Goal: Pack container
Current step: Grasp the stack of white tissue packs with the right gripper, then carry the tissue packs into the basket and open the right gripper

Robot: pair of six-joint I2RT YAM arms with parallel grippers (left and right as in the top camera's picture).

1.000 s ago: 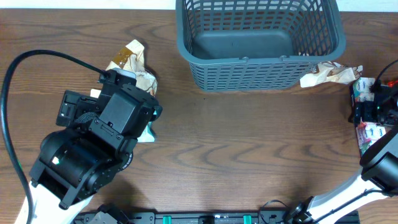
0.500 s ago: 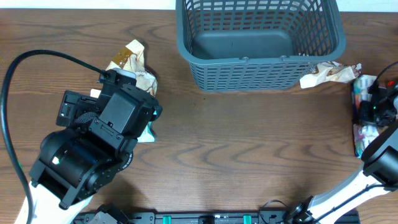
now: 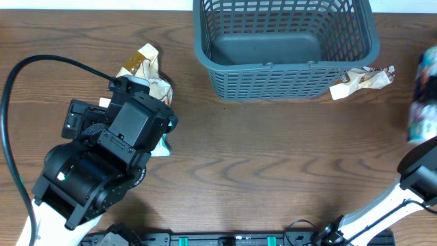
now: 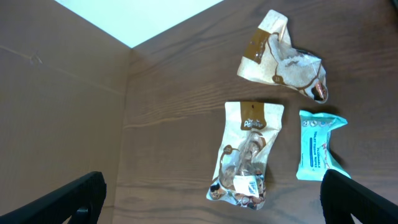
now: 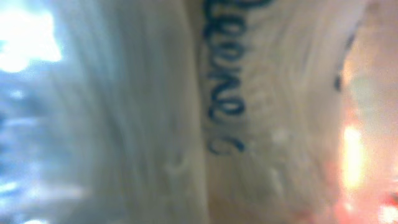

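The container (image 3: 273, 80), a dark grey-blue lattice basket, stands at the back centre with a bare floor. My left gripper (image 4: 214, 202) hangs open above the table. Below it lie a clear snack packet with a brown label (image 4: 245, 155), a teal packet (image 4: 317, 146) and a crumpled beige packet (image 4: 283, 59). At the far right edge a colourful packet (image 3: 425, 96) is raised off the table and blurred. It fills the right wrist view (image 5: 199, 112), pressed close to the camera. My right gripper is shut on it, with its fingers hidden.
A crumpled white-and-brown packet (image 3: 362, 80) lies against the container's right front corner. The bulky left arm (image 3: 102, 164) covers the table's left part, with a black cable (image 3: 13, 89) looping behind it. The right arm (image 3: 416, 181) rises from the front right.
My right gripper closed on the colourful packet at the right edge and lifted it off the table. The left arm and its packets have not moved.
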